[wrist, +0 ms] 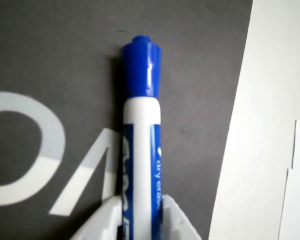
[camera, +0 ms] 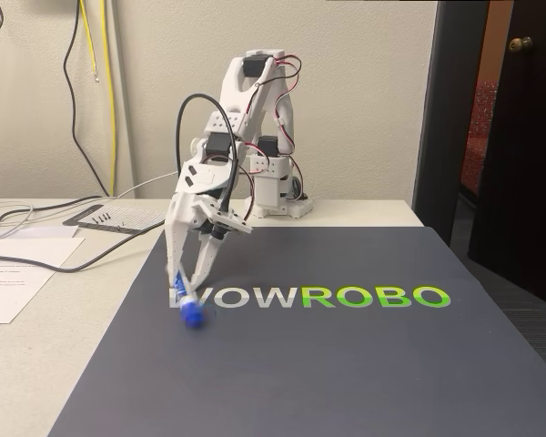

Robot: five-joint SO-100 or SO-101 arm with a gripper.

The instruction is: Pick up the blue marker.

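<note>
The blue marker (camera: 189, 308) has a white barrel, a blue label and a blue cap. It lies on the dark grey mat (camera: 346, 364), over the left end of the white lettering, with its cap towards the camera in the fixed view. My white gripper (camera: 180, 289) reaches down steeply from the arm and is shut on the marker's barrel. The wrist view shows the marker (wrist: 140, 150) running up the middle of the picture with its cap at the top. My gripper (wrist: 140, 222) presses both white fingertips (wrist: 102, 222) against the barrel's sides. Whether the marker still touches the mat is unclear.
The mat's left edge (camera: 118, 309) borders the white table (camera: 36, 364). Papers (camera: 18, 273), a clipboard (camera: 118, 218) and black cables (camera: 36, 232) lie at the left. The arm's base (camera: 278, 196) stands behind the mat. A dark door (camera: 519, 137) is at the right.
</note>
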